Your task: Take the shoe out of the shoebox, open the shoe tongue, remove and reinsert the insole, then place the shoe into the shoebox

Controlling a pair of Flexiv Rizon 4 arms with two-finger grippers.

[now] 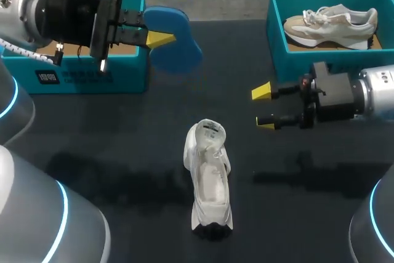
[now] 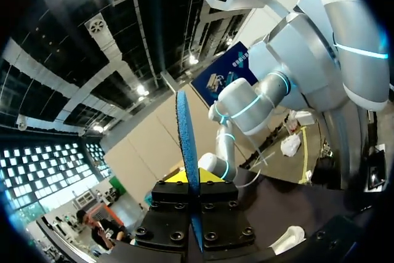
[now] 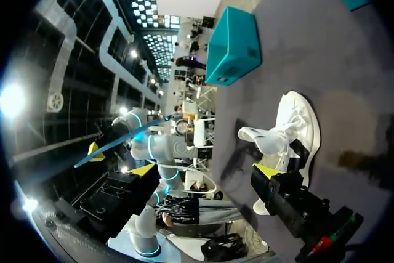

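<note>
A white shoe [image 1: 209,180] stands on the dark table, its tongue pulled up and its opening bare. My left gripper [image 1: 161,39] hangs above the table's back left, shut on a blue insole [image 1: 178,41] that juts out past its yellow tips. In the left wrist view the insole [image 2: 186,140] stands edge-on, pinched in the left gripper [image 2: 194,180]. My right gripper [image 1: 265,108] is open at mid-right, off to the right of the shoe and holding nothing. In the right wrist view the shoe [image 3: 289,133] lies ahead of the open right gripper [image 3: 206,170].
A teal shoebox [image 1: 80,75] stands at the back left, under my left arm. A second teal box [image 1: 277,23] at the back right holds a beige sneaker [image 1: 332,23].
</note>
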